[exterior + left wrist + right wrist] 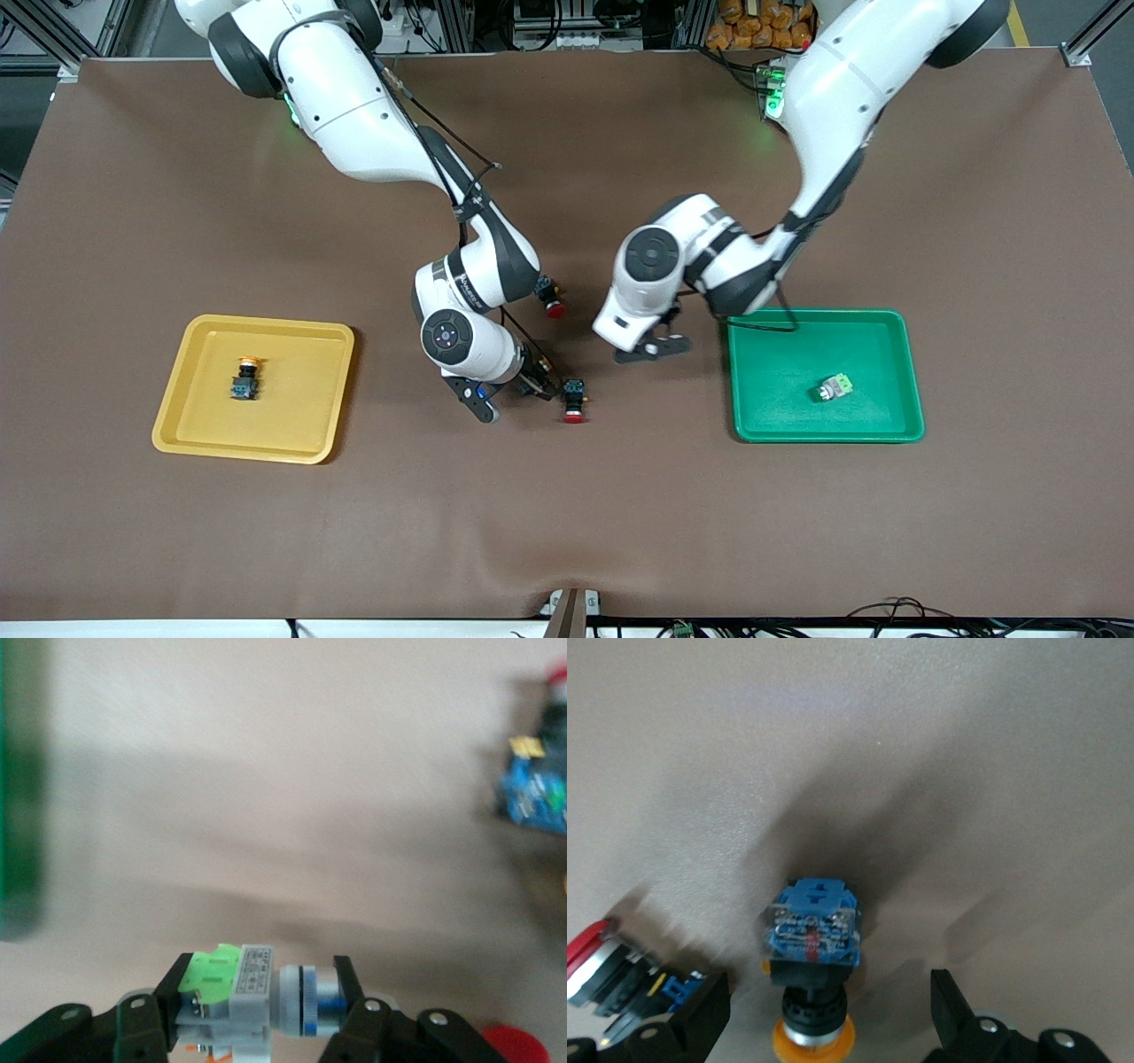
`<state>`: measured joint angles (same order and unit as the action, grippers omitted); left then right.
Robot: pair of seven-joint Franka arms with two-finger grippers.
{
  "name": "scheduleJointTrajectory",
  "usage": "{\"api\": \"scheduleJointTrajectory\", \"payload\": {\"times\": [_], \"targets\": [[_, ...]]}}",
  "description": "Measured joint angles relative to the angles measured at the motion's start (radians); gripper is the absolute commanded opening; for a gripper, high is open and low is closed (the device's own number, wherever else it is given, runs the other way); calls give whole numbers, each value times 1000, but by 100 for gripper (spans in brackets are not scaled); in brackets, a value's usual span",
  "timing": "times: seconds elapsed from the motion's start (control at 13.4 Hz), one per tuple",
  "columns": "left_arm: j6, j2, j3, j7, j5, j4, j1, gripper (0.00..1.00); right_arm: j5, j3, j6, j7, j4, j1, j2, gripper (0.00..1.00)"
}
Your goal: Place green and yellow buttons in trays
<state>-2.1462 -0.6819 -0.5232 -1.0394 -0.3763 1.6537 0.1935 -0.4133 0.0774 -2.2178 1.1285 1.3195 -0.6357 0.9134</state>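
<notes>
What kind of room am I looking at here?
Probably a robotics lab: two white arms reach over a brown-covered table holding a yellow tray and a green tray, with aluminium framing and loose cables along the edges.

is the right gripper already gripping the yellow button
No, the right gripper is open, its fingers apart on either side of the yellow button.
</notes>
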Motion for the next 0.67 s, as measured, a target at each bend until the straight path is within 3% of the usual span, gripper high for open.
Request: {"api": "scheduleJointTrajectory", "payload": {"times": [0.45,0.52,0.6,0.67], "targets": [[88,30,4,199,0,38,-207,0,1,-1,-26,-17,0,-2,13,100],[88,30,4,220,0,48,-231,0,2,-1,-28,-18,1,-4,16,87],[88,30,4,242,-1,55,-249,0,3,-1,-30,-19,1,-6,18,23],[88,30,4,267,-1,60,-266,0,3,-1,-30,-25,1,-6,19,0]]}}
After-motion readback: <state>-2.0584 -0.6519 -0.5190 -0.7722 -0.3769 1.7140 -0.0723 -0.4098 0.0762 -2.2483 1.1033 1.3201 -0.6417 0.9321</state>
